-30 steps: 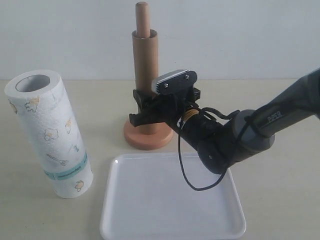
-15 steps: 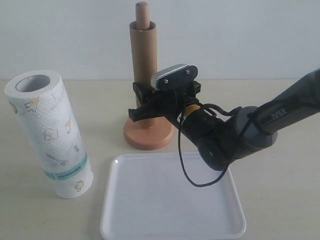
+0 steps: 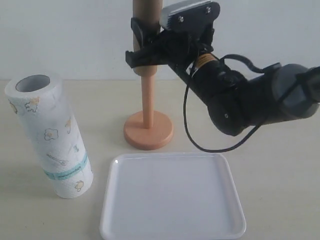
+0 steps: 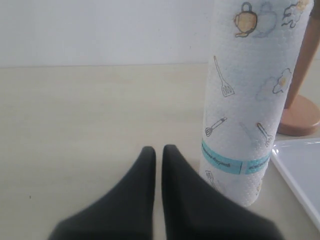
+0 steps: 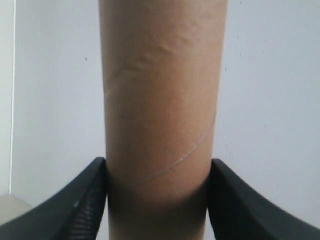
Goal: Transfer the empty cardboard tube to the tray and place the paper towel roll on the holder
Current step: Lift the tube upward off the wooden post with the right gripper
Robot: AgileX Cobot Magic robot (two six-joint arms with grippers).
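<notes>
1. Right gripper [image 3: 142, 52], exterior view: the jaws stand moderately open and clamp the empty cardboard tube [image 3: 146, 20] from both sides, high at the far centre of the scene. The tube is upright and its top runs out of frame. Its lower end hangs well above the disc base of the holder [image 3: 148, 132], and the bare pole rises into it. The pole tip is hidden, so whether the tube has cleared it cannot be told.
2. Same view: the tray [image 3: 172, 200] lies on the near side, just in front of the holder base, with nothing on it. The paper towel roll [image 3: 50, 137] stands on end at the left, leaning slightly, well apart from both arms.
3. Left wrist view: the left gripper [image 4: 158, 155] is fully closed and holds nothing. It sits well above the table [image 4: 75, 115], with the paper towel roll just beside it. The holder base and one tray corner show beyond the roll.
4. Right wrist view: both fingers [image 5: 75, 200] press the tube's sides and the tube stands square between them. No crushing is evident.
5. Assessment: the step in hand is taking the tube off the holder, and neither part of the task is complete.
6. Next move: a straight vertical lift until the tube is free of the pole tip, since any tilt risks binding or tipping the stand. The tube then goes nearward, to be laid flat on the tray.
</notes>
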